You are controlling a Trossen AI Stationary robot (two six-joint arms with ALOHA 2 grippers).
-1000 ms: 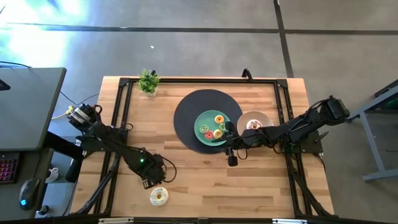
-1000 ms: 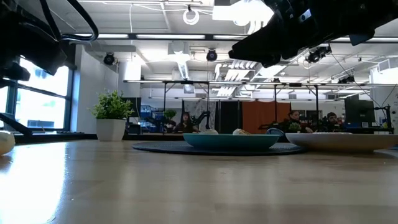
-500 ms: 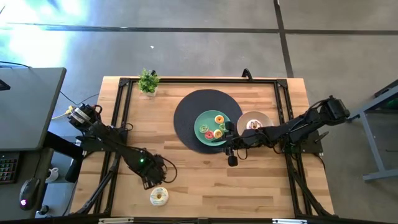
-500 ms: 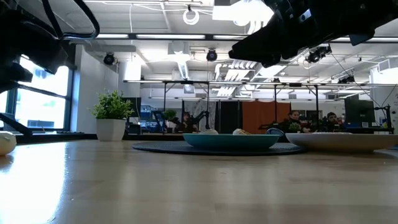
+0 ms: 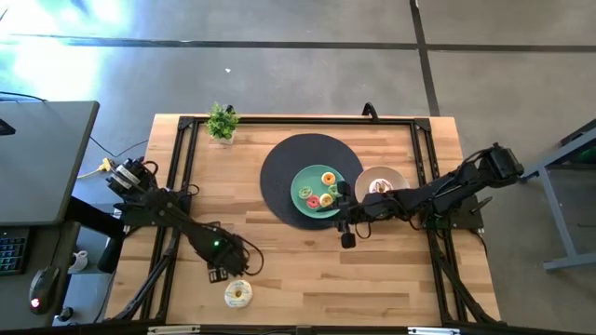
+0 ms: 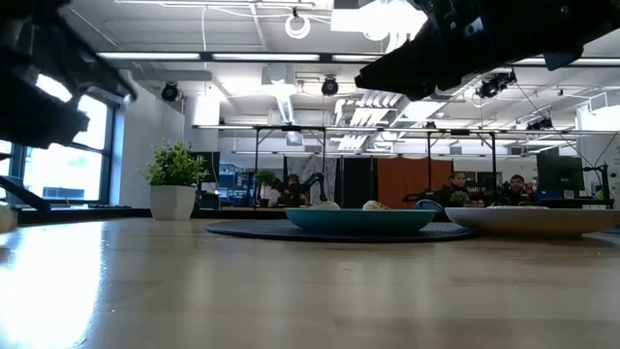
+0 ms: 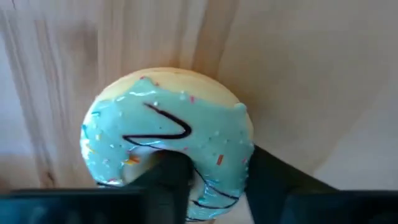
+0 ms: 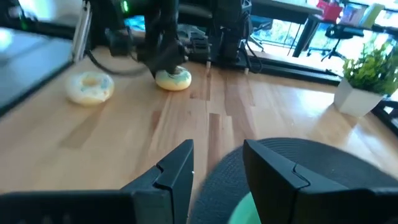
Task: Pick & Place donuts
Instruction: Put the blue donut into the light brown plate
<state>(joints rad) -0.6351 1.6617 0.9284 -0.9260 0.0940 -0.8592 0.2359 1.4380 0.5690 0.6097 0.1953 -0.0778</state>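
A donut with pale green icing [image 7: 168,134] lies flat on the wood near the table's front left. My left gripper [image 7: 211,168] is open and points down on it, one finger over the hole and one outside the ring. It hides this donut in the high view. A cream donut [image 5: 238,294] lies just nearer the front edge. Several small donuts [image 5: 321,191] lie on the teal plate [image 5: 303,177]. My right gripper [image 5: 345,233] hangs open and empty at the plate's near right side. My left gripper comes from above with one finger [image 7: 166,177] at the green-iced donut's hole and the other [image 7: 273,180] outside its rim. The ring's near part [image 7: 214,168] lies between them. The donut lies flat on the table. I cannot tell whether the fingers touch it.
The plate sits on a round dark mat [image 5: 279,177]. A tan bowl [image 5: 391,175] stands right of the plate, under my right arm. A small potted plant [image 5: 222,121] stands at the far left. Bare wood lies between the mat and the front edge.
My left gripper has moved a little toward the table's near left corner and has come lower over the green-iced donut. The cream donut has stayed where it was. My right arm has kept still.
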